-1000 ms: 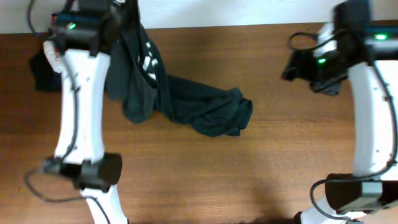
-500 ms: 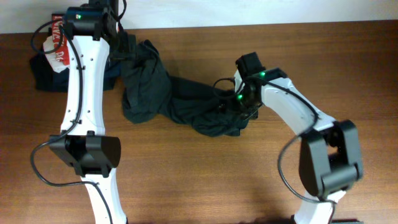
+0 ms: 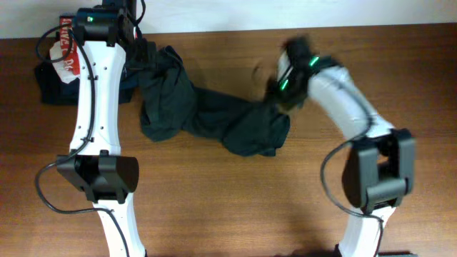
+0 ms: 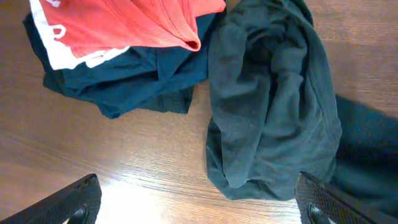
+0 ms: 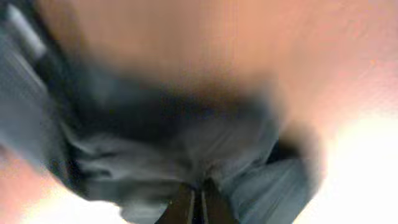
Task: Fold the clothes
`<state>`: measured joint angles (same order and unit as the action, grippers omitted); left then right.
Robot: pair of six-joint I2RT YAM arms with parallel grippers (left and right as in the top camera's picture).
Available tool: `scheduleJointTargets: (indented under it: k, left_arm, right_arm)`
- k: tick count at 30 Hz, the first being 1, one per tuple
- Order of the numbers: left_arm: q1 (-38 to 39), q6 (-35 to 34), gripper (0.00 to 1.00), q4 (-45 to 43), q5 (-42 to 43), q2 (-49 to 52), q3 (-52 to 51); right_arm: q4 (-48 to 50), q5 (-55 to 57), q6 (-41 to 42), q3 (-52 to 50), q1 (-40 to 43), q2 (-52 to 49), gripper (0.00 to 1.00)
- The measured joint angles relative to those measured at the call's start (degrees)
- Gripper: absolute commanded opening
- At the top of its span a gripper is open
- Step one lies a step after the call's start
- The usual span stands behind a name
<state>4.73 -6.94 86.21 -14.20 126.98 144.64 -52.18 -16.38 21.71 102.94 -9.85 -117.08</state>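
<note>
Right pincer (image 5: 194, 204) tight on one end of crumpled dark T-shirt (image 3: 214, 121)

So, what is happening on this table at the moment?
Two robot arms are working on a dark T-shirt, which lies crumpled, not yet folded, in the middle of the wooden table. The right gripper is at the shirt's right end, and its fingers look closed on the fabric, though that view is blurred. The left gripper hangs open and empty above the shirt's left end, beside a red-orange shirt lying on dark navy garments.
</note>
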Motion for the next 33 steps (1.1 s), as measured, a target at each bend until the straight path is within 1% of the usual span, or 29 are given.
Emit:
scheduleJointTargets:
  k: [1, 2, 3, 5, 7, 9, 10, 12, 15, 17, 19, 22, 24, 27, 28, 29, 30, 31, 32, 33]
  left_arm:
    - [0.0, 0.0, 0.99, 0.0, 0.5, 0.0, 0.0]
    - [0.0, 0.0, 0.99, 0.0, 1.4, 0.0, 0.0]
    - [0.0, 0.0, 0.99, 0.0, 2.9, 0.0, 0.0]
    - [0.0, 0.0, 0.99, 0.0, 4.9, 0.0, 0.0]
    - [0.0, 0.0, 0.99, 0.0, 9.7, 0.0, -1.1]
    - [0.3, 0.0, 0.99, -0.1, 12.0, -0.2, -4.2]
    - [0.5, 0.0, 0.99, 0.5, 13.0, -0.3, -7.3]
    - [1.3, 0.0, 0.99, 2.1, 14.1, -0.3, -14.3]
    - [1.7, 0.0, 0.97, 4.3, 15.3, -0.3, -23.7]
    - [1.6, 0.5, 0.97, 1.5, 16.9, -0.4, -28.7]
    - [1.6, 1.2, 0.97, -3.9, 18.5, -0.4, -34.2]
    - [1.6, 1.6, 0.97, -15.8, 21.0, -0.4, -41.6]
    - [1.6, 1.5, 0.94, -20.6, 22.6, -0.4, -43.0]
    - [1.6, 1.3, 0.89, -24.2, 24.7, -0.4, -43.1]
    - [1.6, 1.2, 0.81, -25.6, 25.1, -0.4, -43.1]
    - [1.6, 1.1, 0.69, -26.3, 25.4, -0.4, -43.1]
    - [1.6, 1.0, 0.46, -27.0, 25.6, -0.4, -43.1]
    - [1.6, 1.0, 0.2, -28.0, 25.8, -0.4, -43.1]
    - [1.6, 0.6, 0.05, -28.8, 25.9, -0.4, -43.1]
    - [1.6, 0.7, 0.0, -29.1, 25.9, -0.4, -43.1]
  right_arm:
    - [-0.5, 0.9, -0.4, 3.9, 2.0, 0.0, 0.16]
    - [-0.5, 2.7, -1.2, 13.3, 7.1, 0.0, 0.5]
    - [-0.8, 4.8, -1.1, 20.2, 13.3, 0.8, 0.99]
    - [-4.4, 6.1, -0.8, 24.3, 20.4, 1.7, 0.99]
    - [-15.4, 6.4, -0.5, 24.6, 27.3, 1.9, 0.99]
    - [-23.5, 6.4, -0.9, 24.6, 28.6, 1.7, 0.99]
    - [-27.8, 6.3, -1.2, 24.5, 28.4, 1.7, 0.99]
    - [-32.0, 6.2, -2.1, 24.5, 27.3, 1.7, 0.99]
    - [-33.3, 6.2, -2.7, 24.5, 24.7, 1.7, 0.99]
    - [-32.7, 6.2, -2.8, 24.5, 23.1, 1.7, 0.99]
    - [-31.8, 6.2, -2.9, 24.5, 21.7, 1.7, 0.99]
    - [-31.6, 6.2, -2.9, 24.5, 18.7, 0.5, 0.99]
    - [-31.6, 6.2, -2.9, 24.5, 17.2, -0.9, 0.99]
    - [-31.6, 6.2, -2.9, 24.5, 15.8, -2.8, 0.99]
    - [-31.6, 6.2, -2.9, 24.5, 15.4, -3.6, 0.99]
    - [-31.6, 6.2, -2.9, 24.5, 15.1, -4.0, 0.99]
    - [-31.6, 6.2, -2.9, 24.5, 14.9, -4.2, 0.99]
    - [-31.6, 6.2, -2.9, 24.5, 14.8, -4.2, 0.99]
    - [-31.6, 6.2, -2.9, 24.5, 14.7, -4.2, 0.99]
    - [-31.6, 6.2, -2.9, 24.5, 14.6, -4.2, 0.99]
